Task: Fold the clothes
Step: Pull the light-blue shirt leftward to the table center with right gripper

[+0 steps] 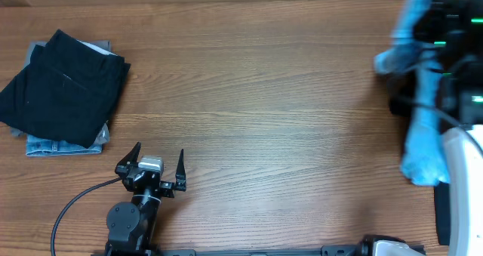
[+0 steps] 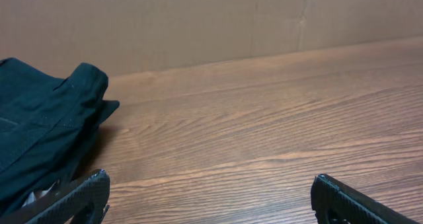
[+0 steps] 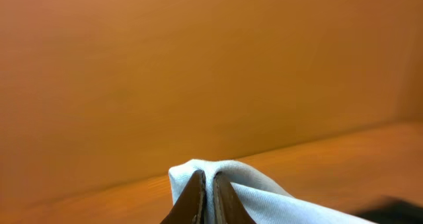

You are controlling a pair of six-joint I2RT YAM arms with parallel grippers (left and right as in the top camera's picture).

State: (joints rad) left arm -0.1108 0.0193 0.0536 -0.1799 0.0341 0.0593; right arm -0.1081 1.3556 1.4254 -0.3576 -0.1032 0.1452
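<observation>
At the far left a folded stack (image 1: 64,90), a black garment uppermost with denim and grey cloth showing beneath, is seen lying on the table (image 1: 264,82); it is judged to be finished work. To its right, near the front edge, the left gripper (image 1: 159,156) is held low with its jaws wide apart and nothing between them. At the right edge the light blue T-shirt (image 1: 421,139) is seen hanging bunched from the right arm, and the right gripper (image 3: 207,187) is clamped on a fold of its pale cloth. The step in hand is judged to be bringing this shirt in. Next it has to be laid flat mid-table and spread, likely with a second corner taken by the free gripper. No lettering, logo or label can be read.
</observation>
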